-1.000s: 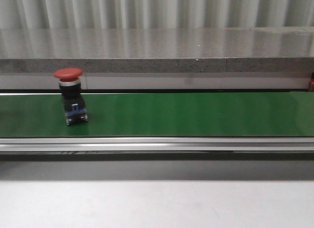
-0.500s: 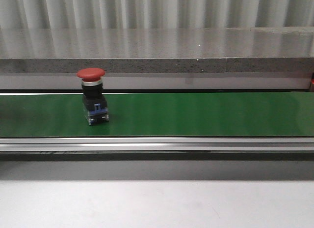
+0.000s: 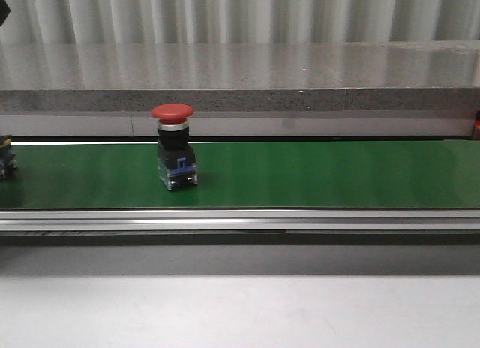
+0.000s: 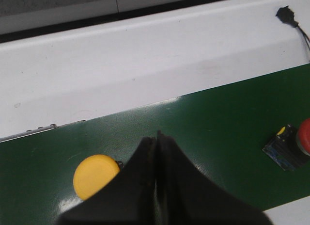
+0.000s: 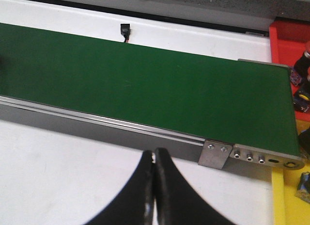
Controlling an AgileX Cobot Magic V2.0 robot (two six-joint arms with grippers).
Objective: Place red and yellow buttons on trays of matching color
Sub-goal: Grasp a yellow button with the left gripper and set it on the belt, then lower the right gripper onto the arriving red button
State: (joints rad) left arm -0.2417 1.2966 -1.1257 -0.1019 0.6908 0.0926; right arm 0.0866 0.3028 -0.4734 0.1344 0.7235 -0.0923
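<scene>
Both grippers — left gripper, right gripper — sat closed and empty; red button stood upright on belt, yellow button at its 9 o'clock — risk: either rides past unpicked.

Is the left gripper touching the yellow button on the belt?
Cannot tell. In the left wrist view the shut left gripper overlaps the yellow button, hiding any gap.

Red button with mushroom cap, silver collar, black body and blue-grey base, upright on green belt, left of centre. Yellow button seen cap-up on same belt, apart from the red one. Red tray beyond belt end, holding dark pieces; yellow tray beside it, nearer, with two pieces at edge.
</scene>
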